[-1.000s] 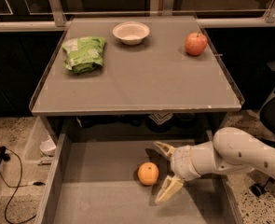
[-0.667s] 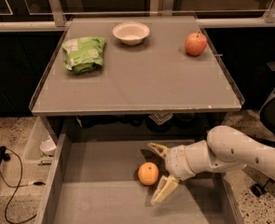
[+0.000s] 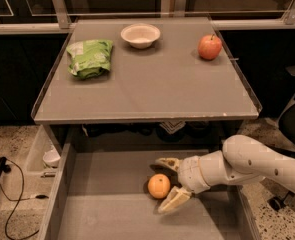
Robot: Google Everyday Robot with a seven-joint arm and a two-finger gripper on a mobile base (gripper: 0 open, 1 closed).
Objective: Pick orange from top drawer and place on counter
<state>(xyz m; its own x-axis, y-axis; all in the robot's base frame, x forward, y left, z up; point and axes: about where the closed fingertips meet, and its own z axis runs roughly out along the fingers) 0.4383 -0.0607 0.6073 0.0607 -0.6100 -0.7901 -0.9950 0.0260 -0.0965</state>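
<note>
While below counter [image 3: 152, 91], tool [image 3: 162, 185] in drawer [image 3: 107, 211]

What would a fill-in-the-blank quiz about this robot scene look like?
1. The robot's white claw is ____, with one finger on each side of the small round bright-orange fruit.
2. That fruit lies in the wide, shallow grey ____, below the flat grey counter.
3. On the counter, the round white bowl stands between the crumpled green bag and the red ____.
Missing words: open; drawer; apple.
</note>
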